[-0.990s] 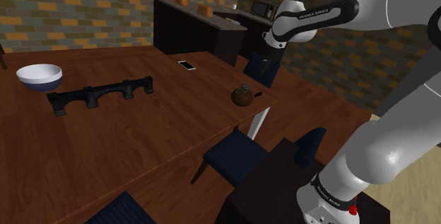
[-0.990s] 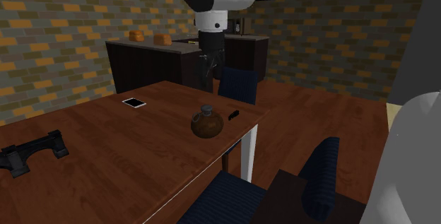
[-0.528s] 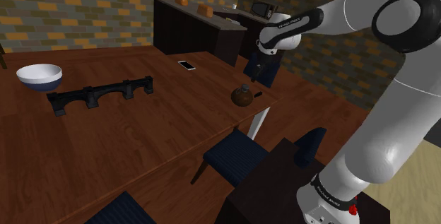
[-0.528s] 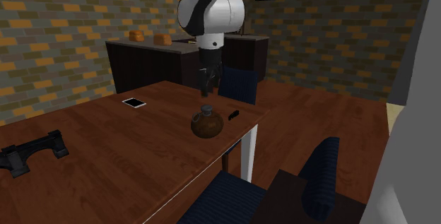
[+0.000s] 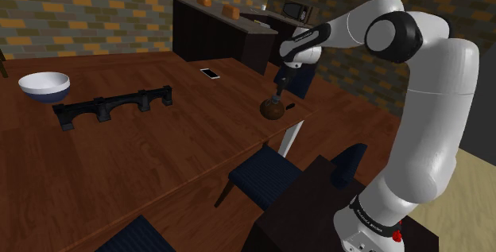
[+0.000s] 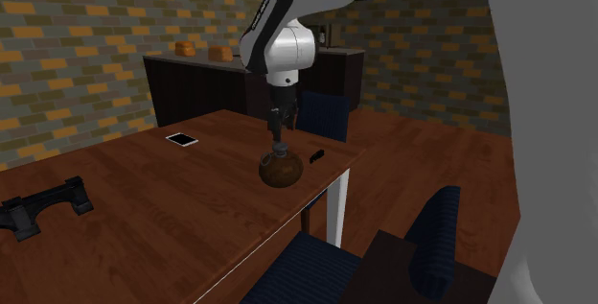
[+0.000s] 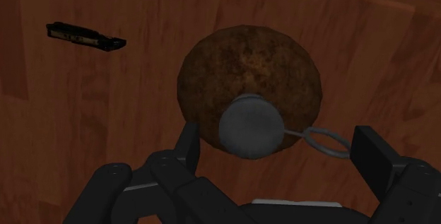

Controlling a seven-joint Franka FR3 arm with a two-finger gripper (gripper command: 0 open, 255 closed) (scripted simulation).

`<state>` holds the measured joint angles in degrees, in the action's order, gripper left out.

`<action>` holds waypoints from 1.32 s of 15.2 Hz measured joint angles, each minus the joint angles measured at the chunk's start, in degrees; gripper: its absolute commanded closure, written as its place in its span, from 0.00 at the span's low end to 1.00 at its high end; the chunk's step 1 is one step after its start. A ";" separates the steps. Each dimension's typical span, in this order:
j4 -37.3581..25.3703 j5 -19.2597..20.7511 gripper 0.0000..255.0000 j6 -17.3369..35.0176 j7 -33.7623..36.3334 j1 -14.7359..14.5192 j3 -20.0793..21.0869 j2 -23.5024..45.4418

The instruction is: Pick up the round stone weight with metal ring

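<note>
The fingers (image 7: 371, 160) are wide apart, with nothing squeezed between them. The gripper (image 7: 279, 152) hangs just over the round brown weight (image 7: 247, 74), one finger on each side of its grey knob (image 7: 251, 125).

The weight sits on the wooden table (image 5: 159, 155), near the table's corner. It looks like stone, so I think it is heavy and hard and will not squash. Its round belly is too fat and smooth to hold. The knob on top looks like the best place to pinch. The thin metal ring (image 7: 325, 143) beside the knob looks wobbly, so it seems a poor place to grab.

In the second exterior view a small black thing (image 6: 316, 155) lies close to the weight at two o'clock. In the shoulder view a phone (image 5: 211, 73) lies at ten o'clock from the weight. A long black rack (image 5: 111, 106) is at nine o'clock, and a white bowl (image 5: 44, 85) is farther that way. A blue chair (image 5: 266, 175) stands at six o'clock. None of these is in the way.
</note>
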<state>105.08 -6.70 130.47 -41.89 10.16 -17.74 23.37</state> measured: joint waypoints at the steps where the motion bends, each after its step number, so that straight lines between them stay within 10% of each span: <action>1: -1.55 -0.43 0.00 -0.05 -0.49 0.51 0.15 1.60; 9: -2.84 -2.13 0.00 3.81 -1.56 1.60 1.16 6.92; 10: -2.64 -2.20 1.00 4.14 -1.62 1.64 1.20 7.06; 20: -2.59 -2.28 1.00 4.45 -1.66 1.66 1.24 7.15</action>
<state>102.49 -8.98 134.92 -43.54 11.82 -16.50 30.53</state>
